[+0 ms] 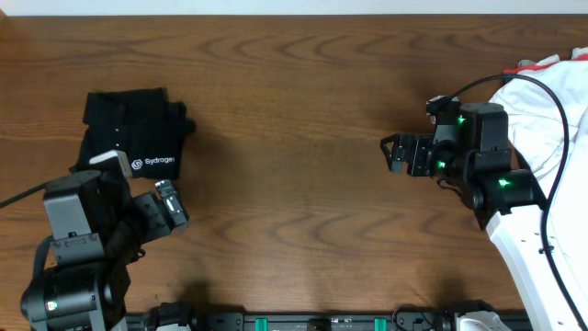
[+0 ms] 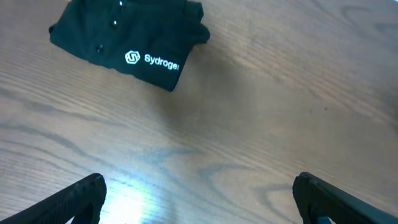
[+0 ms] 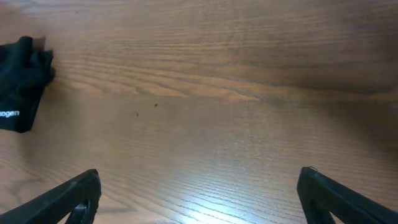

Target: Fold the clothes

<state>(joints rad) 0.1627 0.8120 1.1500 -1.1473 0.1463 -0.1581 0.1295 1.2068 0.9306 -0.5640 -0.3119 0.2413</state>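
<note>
Black shirt [image 1: 129,138] lay folded, logo up, on the table's [image 1: 294,83] left side. Left gripper [image 2: 199,190] stood near it, fingers spread wide. Right gripper [image 3: 199,186] was likewise spread, well apart from it.

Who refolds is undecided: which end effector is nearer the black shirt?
Left. Left end effector sits just beside the black shirt; right end effector is far across the table.

Even light, soft glare on tabletop [image 2: 137,196]

One black shirt [image 1: 129,138], one heap of white cloth [image 1: 556,101], one wooden table [image 1: 294,83] and two grippers, the left gripper [image 2: 199,199] and the right gripper [image 3: 199,196], are counted
</note>
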